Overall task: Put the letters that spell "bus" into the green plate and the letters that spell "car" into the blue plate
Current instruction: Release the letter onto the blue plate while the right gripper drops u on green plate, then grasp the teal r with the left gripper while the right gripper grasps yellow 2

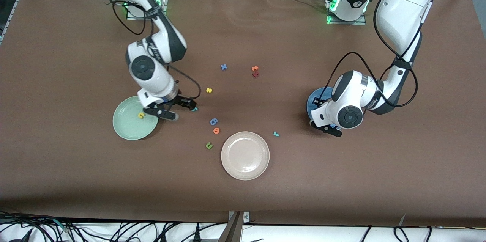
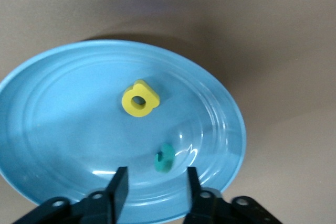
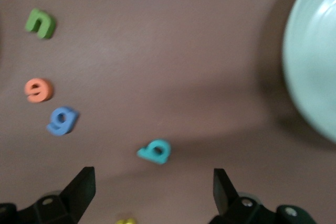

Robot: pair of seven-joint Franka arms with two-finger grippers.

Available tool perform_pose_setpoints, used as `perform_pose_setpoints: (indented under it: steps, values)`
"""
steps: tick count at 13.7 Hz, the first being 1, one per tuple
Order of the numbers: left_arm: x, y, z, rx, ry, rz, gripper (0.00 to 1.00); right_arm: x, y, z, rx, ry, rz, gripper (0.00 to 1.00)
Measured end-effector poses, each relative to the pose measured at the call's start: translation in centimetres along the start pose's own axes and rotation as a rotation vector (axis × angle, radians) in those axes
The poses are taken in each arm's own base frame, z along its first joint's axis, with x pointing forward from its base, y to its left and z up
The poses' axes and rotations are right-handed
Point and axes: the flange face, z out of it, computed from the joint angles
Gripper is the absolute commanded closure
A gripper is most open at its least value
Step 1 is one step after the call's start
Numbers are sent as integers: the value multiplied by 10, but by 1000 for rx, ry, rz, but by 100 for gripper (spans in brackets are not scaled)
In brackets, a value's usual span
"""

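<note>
The green plate (image 1: 129, 128) holds a yellow "u" (image 1: 141, 115). My right gripper (image 1: 181, 110) stands open well above the table beside this plate. The teal "b" (image 3: 155, 151) lies on the cloth just ahead of its fingers, which do not touch it. The yellow "s" (image 1: 209, 90) lies farther from the camera. My left gripper (image 2: 155, 182) hangs open and empty over the blue plate (image 2: 63, 103). In that plate lie the yellow "a" (image 2: 140, 99) and the teal "c" (image 2: 165, 158). The teal "r" (image 1: 276, 134) rests on the table between the blue plate (image 1: 317, 98) and a beige plate.
The beige plate (image 1: 245, 155) sits nearest the camera, mid-table. A blue "g" (image 1: 213, 121), an orange "e" (image 1: 216, 131) and a green "u" (image 1: 209, 145) lie close to the "b". A blue "x" (image 1: 223, 67) and an orange letter (image 1: 255, 68) lie farther back.
</note>
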Motion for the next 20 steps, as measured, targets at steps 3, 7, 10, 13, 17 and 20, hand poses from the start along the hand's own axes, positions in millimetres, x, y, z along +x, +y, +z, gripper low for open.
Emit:
perform_pose_setpoints:
  steps: [3,7,10,13,17,20]
  values:
    - [4,10,-22,1,43,15,0,-46,-26,33,27,6,0,1]
    - [15,31,-77,-63,167,18,0,-85,-46,65,22,-9,-24,1]
    - [30,40,-105,-110,316,0,0,-88,-45,73,-1,0,-62,4]
    - [49,88,-90,-122,387,-49,0,-89,-43,79,-18,6,-88,33]
    - [78,110,-47,-124,465,-56,0,-89,-45,78,-19,17,-105,46]
    - [92,107,-26,-119,512,-52,0,-89,-45,78,-18,18,-107,50]
